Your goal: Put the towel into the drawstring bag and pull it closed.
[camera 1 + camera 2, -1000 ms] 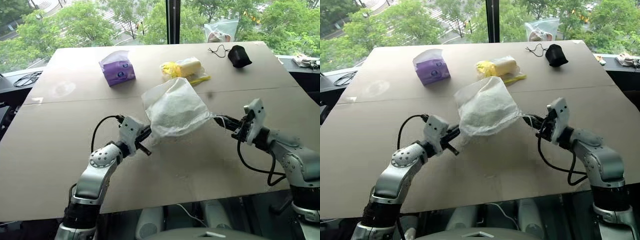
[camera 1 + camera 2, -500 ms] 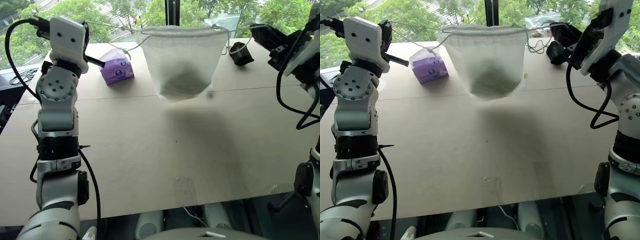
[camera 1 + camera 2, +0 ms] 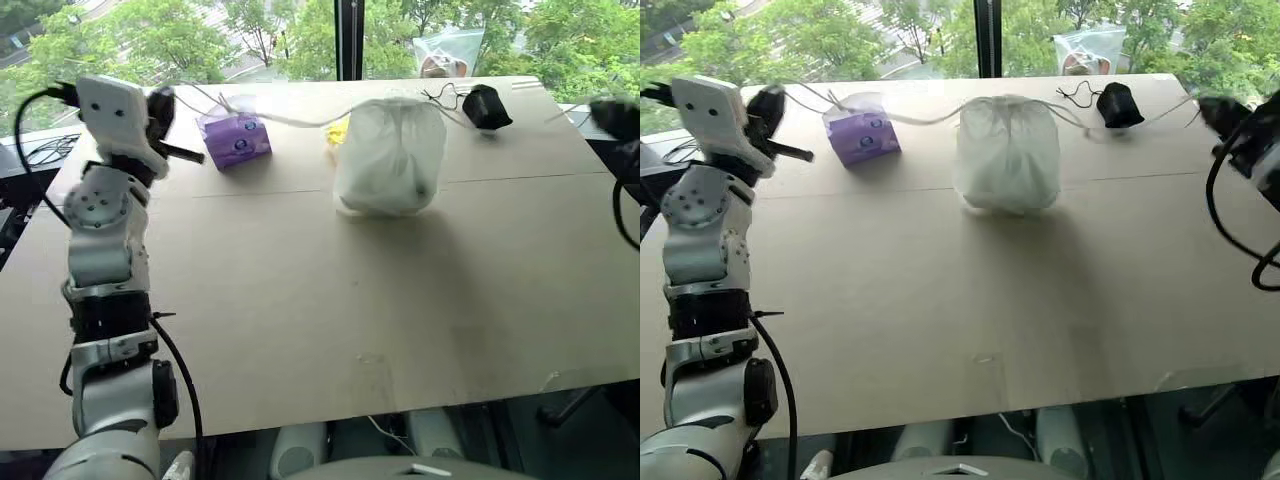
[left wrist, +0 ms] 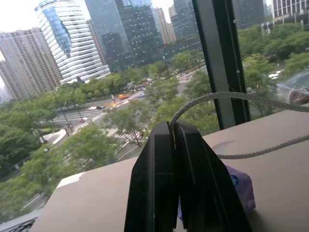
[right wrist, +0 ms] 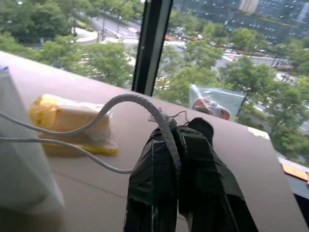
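- Left end effector (image 4: 174, 140), raised at my left, is clamped flat on a loop of thin white cord drawstring (image 4: 231, 96); the right end effector (image 5: 176, 137) pinches the opposite cord (image 5: 120, 100) the same way, out at the right edge of the head view.
- Between them I see the large white translucent thin-fabric drawstring bag (image 3: 390, 155) at the far middle of the brown table (image 3: 300, 300), its mouth gathered to a narrow neck at the top.
- A faint green patch low inside looks like the small pale green terry towel (image 3: 422, 188), though I can't be certain through the fabric.
- I judge the bag light and limp: it will slide or lift before the cords resist much, so I'd pull evenly both ways.
- Cord is thin and likely slippery; holding it near the loop ends, as now, seems right.
- Nearby sit a purple tissue pack (image 3: 235, 140) and a small black pouch (image 3: 488, 106).
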